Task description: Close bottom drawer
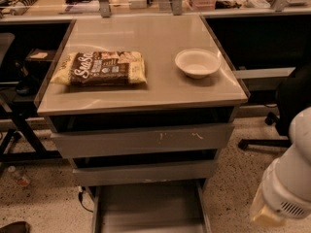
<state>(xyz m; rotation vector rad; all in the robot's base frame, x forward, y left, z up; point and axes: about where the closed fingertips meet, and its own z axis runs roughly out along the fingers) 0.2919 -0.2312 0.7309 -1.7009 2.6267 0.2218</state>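
Note:
The grey cabinet (141,89) has three drawers. The bottom drawer (148,205) is pulled out toward me, and its flat grey tray shows at the bottom edge of the view. Its front end runs out of the picture. Above it are the mid-width drawer front (143,173) and the wide scratched drawer front (141,140), both slightly out. My gripper is in view. Its white body with pale yellow fingers shows at the lower right, to the right of the open drawer and apart from it.
A brown and cream snack bag (99,68) and a white bowl (197,63) lie on the cabinet top. An office chair base (272,135) stands at the right. Desk legs (19,130) and a cable are at the left. A speckled floor surrounds the cabinet.

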